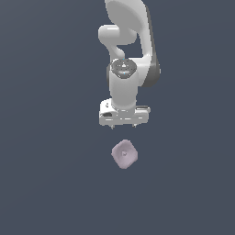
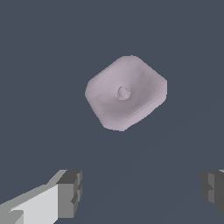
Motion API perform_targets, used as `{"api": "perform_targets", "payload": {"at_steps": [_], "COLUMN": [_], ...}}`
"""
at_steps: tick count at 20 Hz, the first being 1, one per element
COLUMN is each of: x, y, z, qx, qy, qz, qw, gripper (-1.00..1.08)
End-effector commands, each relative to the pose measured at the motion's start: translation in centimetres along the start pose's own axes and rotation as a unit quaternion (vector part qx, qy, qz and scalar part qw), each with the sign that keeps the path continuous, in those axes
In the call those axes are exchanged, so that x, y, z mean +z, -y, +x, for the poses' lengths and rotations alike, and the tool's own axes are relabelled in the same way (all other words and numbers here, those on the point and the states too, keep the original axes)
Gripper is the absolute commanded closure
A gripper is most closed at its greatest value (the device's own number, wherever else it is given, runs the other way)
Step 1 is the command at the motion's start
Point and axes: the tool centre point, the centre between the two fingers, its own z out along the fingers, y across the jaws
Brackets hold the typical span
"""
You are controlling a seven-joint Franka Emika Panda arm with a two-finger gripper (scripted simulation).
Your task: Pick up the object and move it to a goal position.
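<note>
The object [image 1: 124, 154] is a small pale pink-lilac rounded-square dish with a concave face and a tiny central nub. It lies on the dark grey surface. In the exterior view my gripper [image 1: 123, 126] hangs from the white arm just above it in the picture, apart from it. In the wrist view the object [image 2: 125, 92] lies ahead of the gripper [image 2: 142, 188], whose dark fingertips [image 2: 71, 192] stand wide apart with nothing between them. The gripper is open and empty.
The white robot arm [image 1: 128, 55] rises behind the gripper. A plain dark grey surface [image 1: 46, 174] surrounds the object on all sides.
</note>
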Motion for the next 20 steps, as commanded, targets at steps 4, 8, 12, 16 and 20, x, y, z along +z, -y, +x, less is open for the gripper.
{"api": "perform_targets", "payload": {"at_steps": [4,8,12,16,20], "x": [-0.2,-0.5,-0.3,0.2,0.8], "y": [0.1,0.4,0.4,0.3,0.2], "z": [0.1,0.4,0.5,0.5,0.6], "qx": [-0.004,-0.016,-0.024,-0.037,-0.057], "qy": [-0.002,-0.007,-0.007,-0.007,-0.006], "qz": [0.0,-0.002,-0.012,-0.029,-0.054], "qw": [1.0,0.9998,0.9996,0.9989,0.9969], "gripper": [-0.2,-0.2,-0.2,-0.2,-0.2]}}
